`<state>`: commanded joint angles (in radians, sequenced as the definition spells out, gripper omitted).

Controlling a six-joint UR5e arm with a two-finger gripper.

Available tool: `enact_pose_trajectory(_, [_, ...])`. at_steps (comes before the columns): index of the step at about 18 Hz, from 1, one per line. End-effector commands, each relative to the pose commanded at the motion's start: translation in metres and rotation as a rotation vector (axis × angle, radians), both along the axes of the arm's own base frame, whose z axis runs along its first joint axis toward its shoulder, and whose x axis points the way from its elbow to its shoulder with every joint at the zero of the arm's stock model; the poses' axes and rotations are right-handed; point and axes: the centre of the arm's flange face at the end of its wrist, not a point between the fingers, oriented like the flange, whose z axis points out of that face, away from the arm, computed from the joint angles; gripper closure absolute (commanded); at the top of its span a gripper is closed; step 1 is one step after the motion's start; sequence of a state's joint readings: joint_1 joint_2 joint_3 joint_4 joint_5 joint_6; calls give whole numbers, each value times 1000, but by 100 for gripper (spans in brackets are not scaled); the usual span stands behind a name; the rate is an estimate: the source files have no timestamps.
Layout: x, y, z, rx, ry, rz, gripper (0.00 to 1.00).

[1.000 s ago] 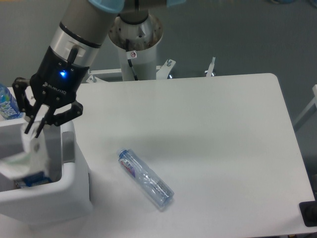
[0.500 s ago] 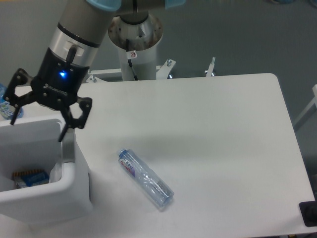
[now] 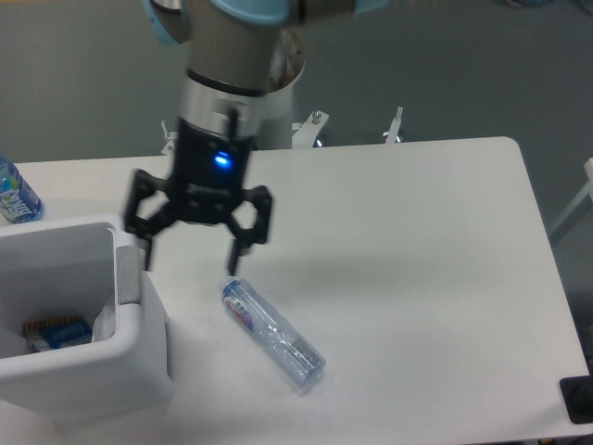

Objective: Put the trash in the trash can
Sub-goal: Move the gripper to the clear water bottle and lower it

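Bottle (image 3: 272, 333) is seen lying flat on the table (image 3: 417, 250), beside the trash can (image 3: 139, 362); gripper (image 3: 190, 261) is held spread wide high above the table, empty.

Table (image 3: 417, 278): plain white. Trash can (image 3: 139, 362): white, grey-shaded inside, holding a blue packet (image 3: 57, 334) with an orange edge. Lying bottle (image 3: 271, 333): clear, bluish, pale label with red marks. Claw (image 3: 190, 264): black, blue indicator light above. Second bottle (image 3: 13, 192): bright blue label.
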<state>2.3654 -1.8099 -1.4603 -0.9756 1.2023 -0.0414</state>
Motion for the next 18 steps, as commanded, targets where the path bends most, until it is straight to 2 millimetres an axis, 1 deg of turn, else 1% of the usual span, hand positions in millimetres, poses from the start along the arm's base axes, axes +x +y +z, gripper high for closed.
enact_pose_trajectory(2, [-16,1,-29,-101,38,49,0])
enact_pose_trajectory(4, [-29,6,-65,-172,27,72,0])
enact_pose_trajectory(6, [-42,10,-98,-219,-5,100,0])
enact_pose_trajectory(10, [-58,15,-147,-305,-33,147,0])
enact_pose_trajectory(11, [-62,16,-162,-333,-38,150,0])
enact_pose_trajectory(13, [-67,19,-180,-358,-46,163,0])
enact_pose_trajectory(16, [-72,19,-211,-415,-58,183,0])
enact_pose_trajectory(18, [-77,21,-223,-437,-57,194,0])
